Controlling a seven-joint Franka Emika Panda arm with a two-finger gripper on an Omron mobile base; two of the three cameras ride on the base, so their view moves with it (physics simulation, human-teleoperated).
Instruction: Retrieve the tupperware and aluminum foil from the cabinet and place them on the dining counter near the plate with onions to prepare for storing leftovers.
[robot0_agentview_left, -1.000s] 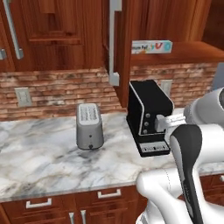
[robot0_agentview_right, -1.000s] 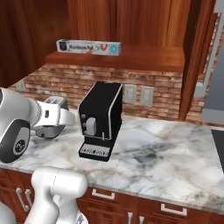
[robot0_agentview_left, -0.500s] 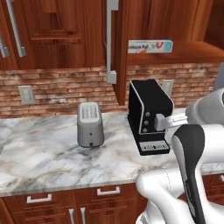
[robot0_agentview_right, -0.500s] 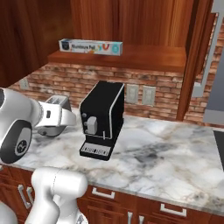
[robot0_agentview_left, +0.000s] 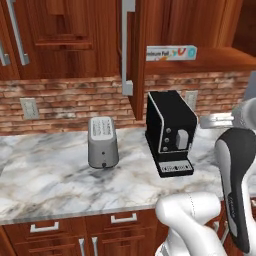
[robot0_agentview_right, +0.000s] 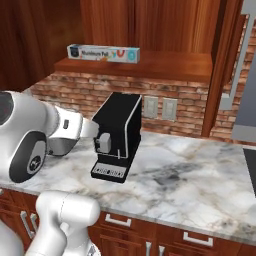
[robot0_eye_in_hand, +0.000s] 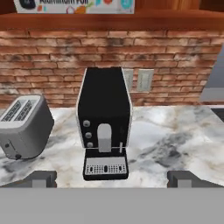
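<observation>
I see the aluminum foil (robot0_agentview_right: 103, 53) lying lengthwise on the open cabinet (robot0_agentview_right: 150, 67) shelf, above the brick backsplash. Below it, the coffee machine (robot0_eye_in_hand: 105, 118) stands on the marble worktop (robot0_agentview_right: 190, 175), with the toaster (robot0_agentview_left: 102, 142) to its left. My gripper (robot0_eye_in_hand: 111, 179) faces the coffee machine, jaws spread wide, holding nothing.

The aluminum foil (robot0_eye_in_hand: 74, 5) carton, lying along the front edge of the open cabinet (robot0_agentview_right: 150, 67) shelf, reads "Aluminum Foil" on its side. No other lettering is legible.
</observation>
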